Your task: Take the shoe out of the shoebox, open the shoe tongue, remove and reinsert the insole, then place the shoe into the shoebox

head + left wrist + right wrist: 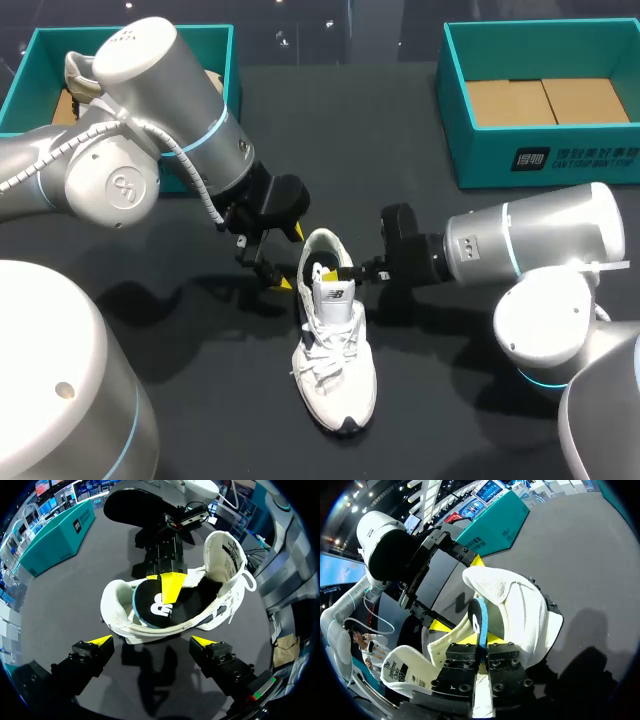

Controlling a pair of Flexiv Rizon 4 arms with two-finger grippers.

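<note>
Shoe (335,370) is out of the boxes and sits upright on its sole mid-table (220,420). Toe points toward the robot, heel toward the far edge. Tongue (335,296) stands up and the opening is exposed.

Right jaws:
- They come in from the robot's right side, at the opening.
- They're pressed together on the insole (481,614). In the right wrist view the thin blue-edged insole stands on edge between the two pads, touched from both sides.
- In the left wrist view the insole's black top face (150,605) sits tilted in the heel end of the opening, with one yellow tip (172,587) of the right arm (540,240) lying over it.
- Can't tell how much of the insole's front is seated under the tongue.

Left jaws:
- Spread wide, pinching nothing.
- In the head view they're just beside the heel, on the robot's left.
- In the left wrist view the heel collar (117,607) is ahead of the yellow fingertips (100,641), not between them. No contact visible.

Two teal shoeboxes sit at the table's far edge, both well apart from the shoe:
- Left shoebox (130,35) is partly hidden behind the left arm (130,130).
- Right shoebox (540,160) is open, with its brown cardboard floor showing.
</note>
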